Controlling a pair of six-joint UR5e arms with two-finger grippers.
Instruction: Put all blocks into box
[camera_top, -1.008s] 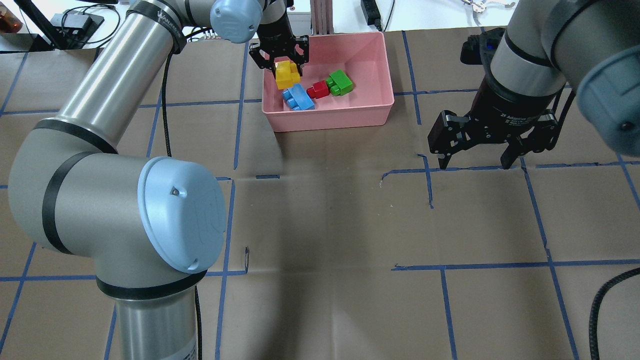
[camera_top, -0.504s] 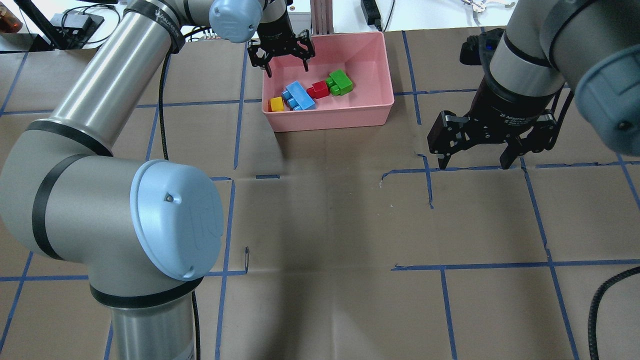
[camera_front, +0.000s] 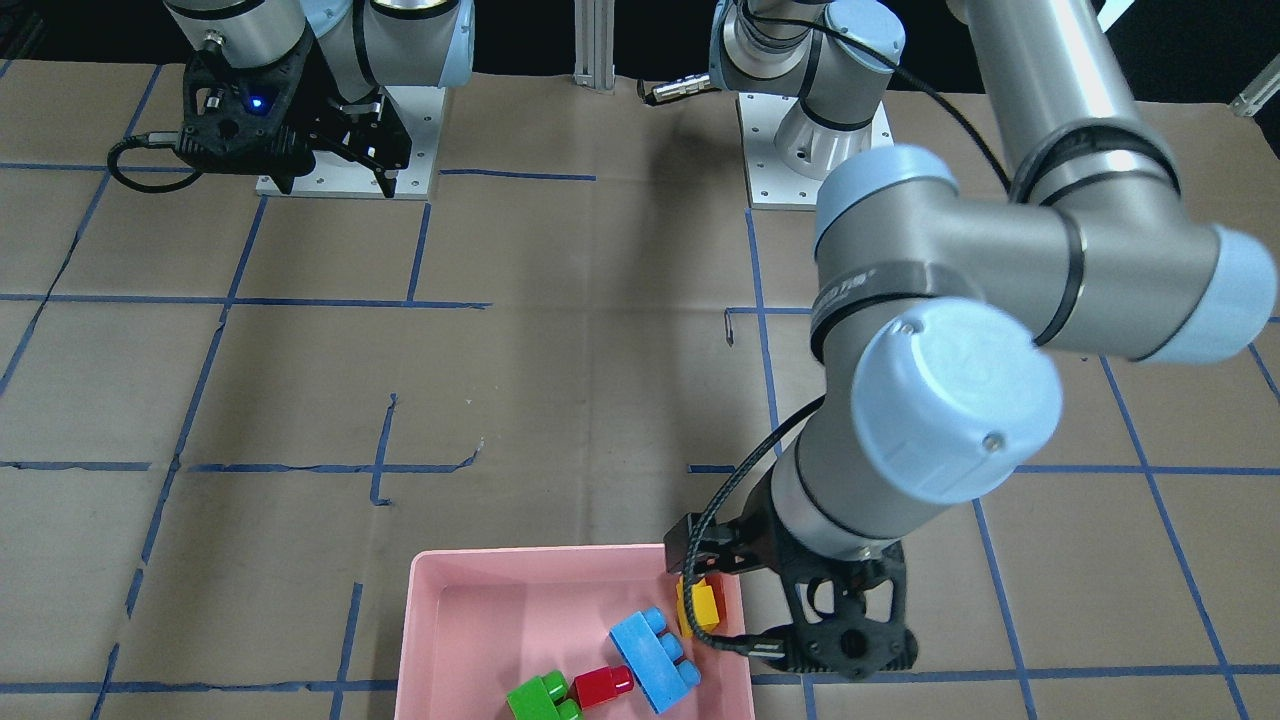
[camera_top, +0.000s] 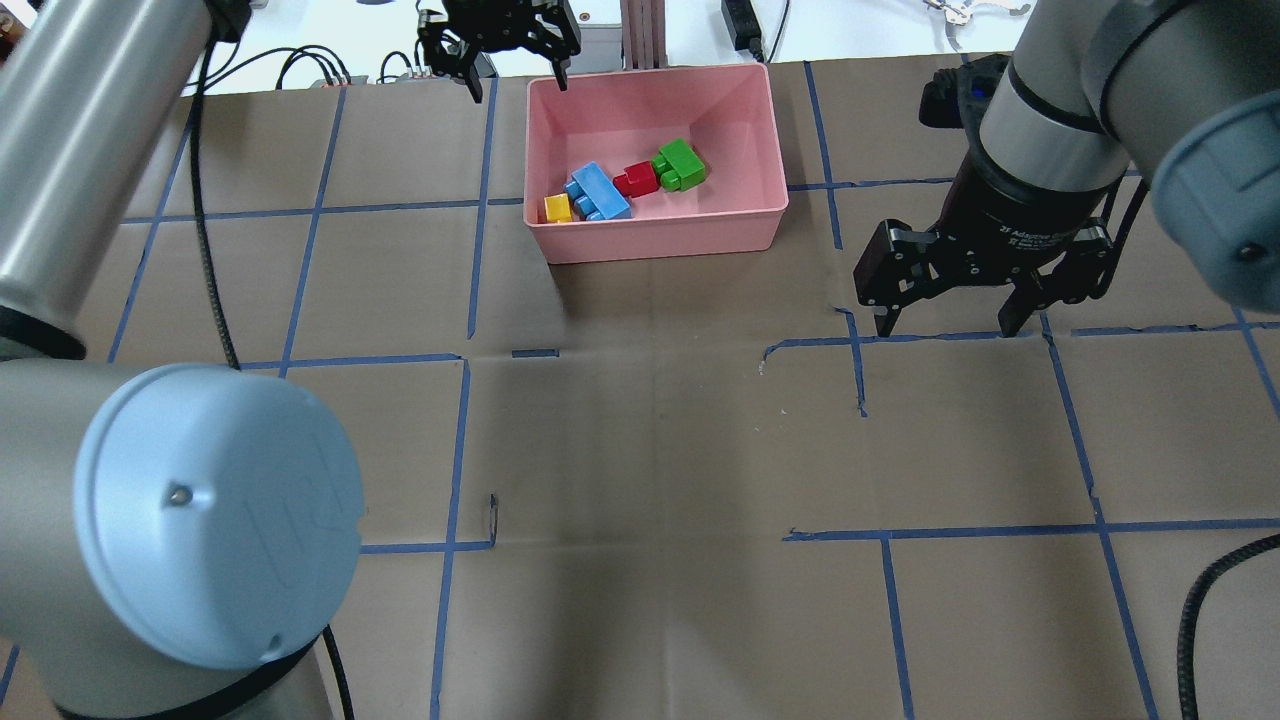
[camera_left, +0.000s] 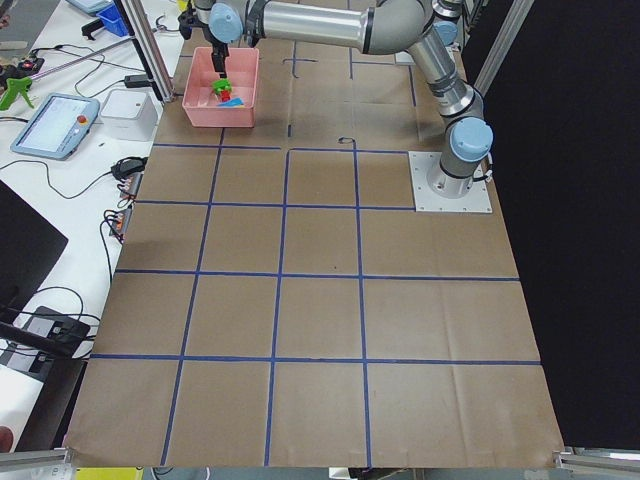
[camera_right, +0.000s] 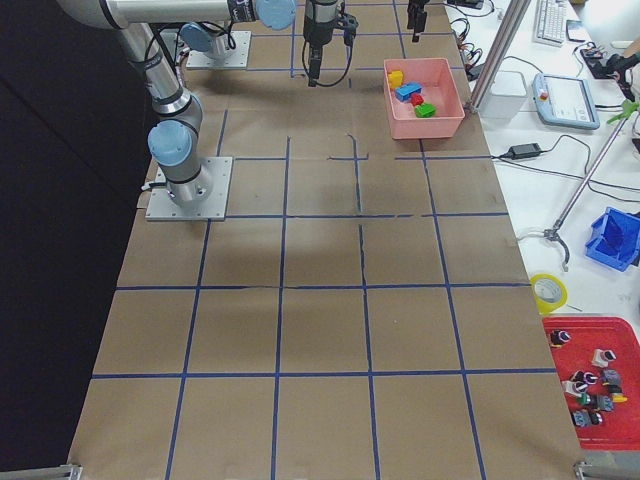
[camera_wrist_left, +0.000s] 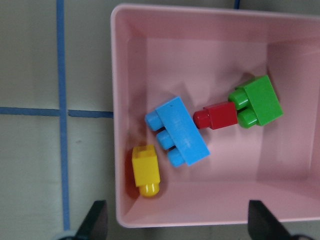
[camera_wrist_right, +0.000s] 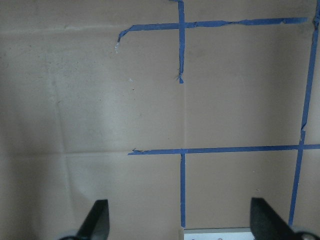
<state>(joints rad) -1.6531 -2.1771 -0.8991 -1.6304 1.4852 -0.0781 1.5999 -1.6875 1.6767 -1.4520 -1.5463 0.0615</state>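
Note:
The pink box (camera_top: 660, 240) stands at the table's far side. It holds all the blocks: yellow (camera_top: 556, 208) in the near left corner, blue (camera_top: 598, 193), red (camera_top: 636, 180) and green (camera_top: 681, 165). My left gripper (camera_top: 520, 90) is open and empty, raised by the box's far left corner. The left wrist view looks down on the box (camera_wrist_left: 200, 212) with the yellow (camera_wrist_left: 146, 170), blue (camera_wrist_left: 177, 131), red (camera_wrist_left: 217, 116) and green (camera_wrist_left: 256, 101) blocks. My right gripper (camera_top: 948, 330) is open and empty over bare table, right of the box.
Brown paper with blue tape lines (camera_top: 460, 440) covers the table. An aluminium post (camera_top: 645, 30) and cables stand just beyond the box. The right wrist view shows paper, tape and the edge of a white plate.
My left gripper opened and let go of the yellow block, which dropped into the box's near left corner. The gripper then rose and drew back to the far left. The right arm stayed put.

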